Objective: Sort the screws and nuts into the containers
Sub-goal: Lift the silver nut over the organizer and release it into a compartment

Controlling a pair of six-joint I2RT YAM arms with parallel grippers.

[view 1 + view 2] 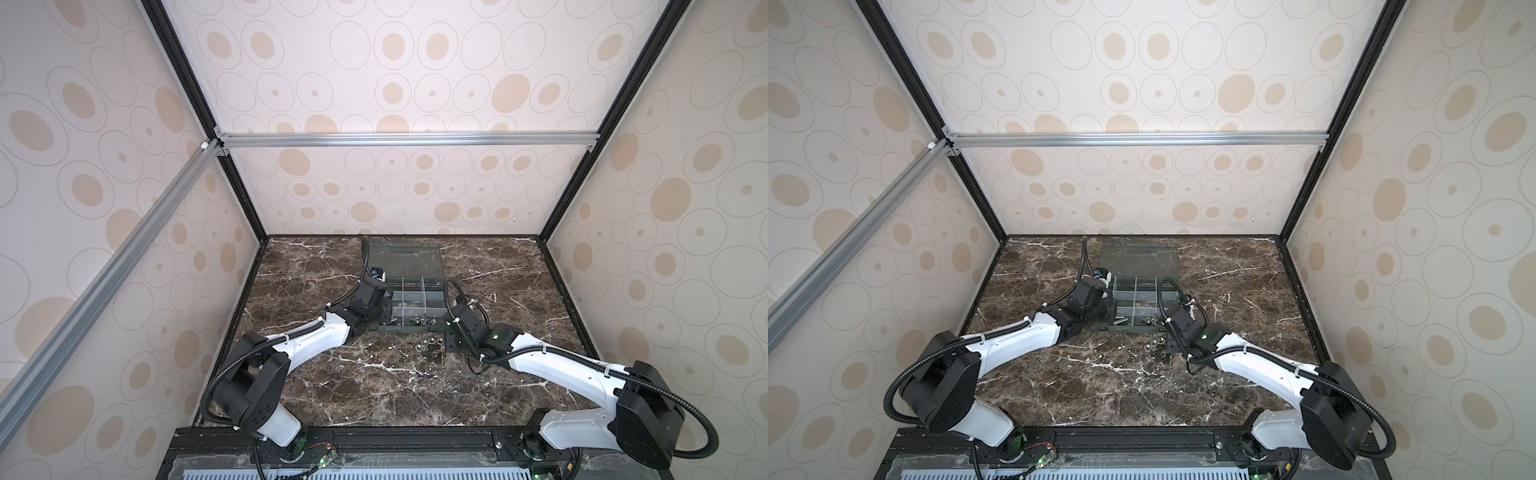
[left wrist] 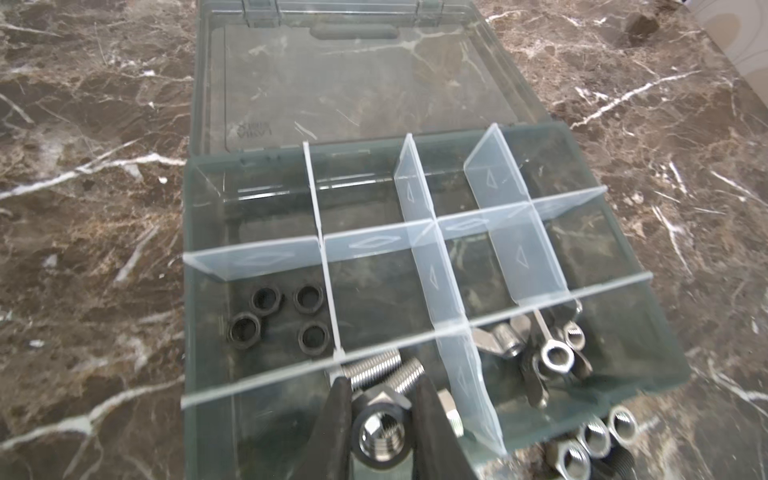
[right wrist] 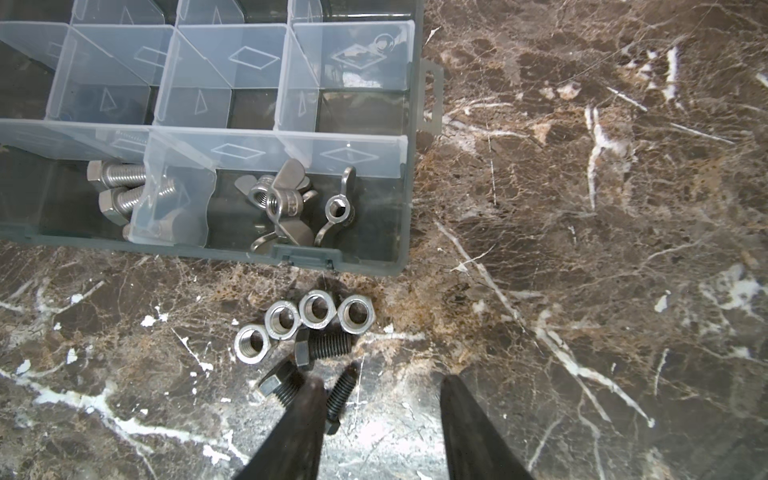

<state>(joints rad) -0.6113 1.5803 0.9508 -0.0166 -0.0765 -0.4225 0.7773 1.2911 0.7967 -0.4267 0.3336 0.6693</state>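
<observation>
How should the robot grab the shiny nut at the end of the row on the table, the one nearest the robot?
Probably from straight above: the silver hexagonal metal nut lies flat on the brown marble table, hole up. Pinch two opposite flat sides, choosing the pair clear of the neighbouring silver nut and the dark threaded metal screw near it.

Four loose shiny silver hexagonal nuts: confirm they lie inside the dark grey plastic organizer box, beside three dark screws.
Not inside: the four shiny silver hexagonal nuts lie on the brown marble table outside the dark grey plastic organizer box, beside three dark screws. The right wrist view shows it.
</observation>
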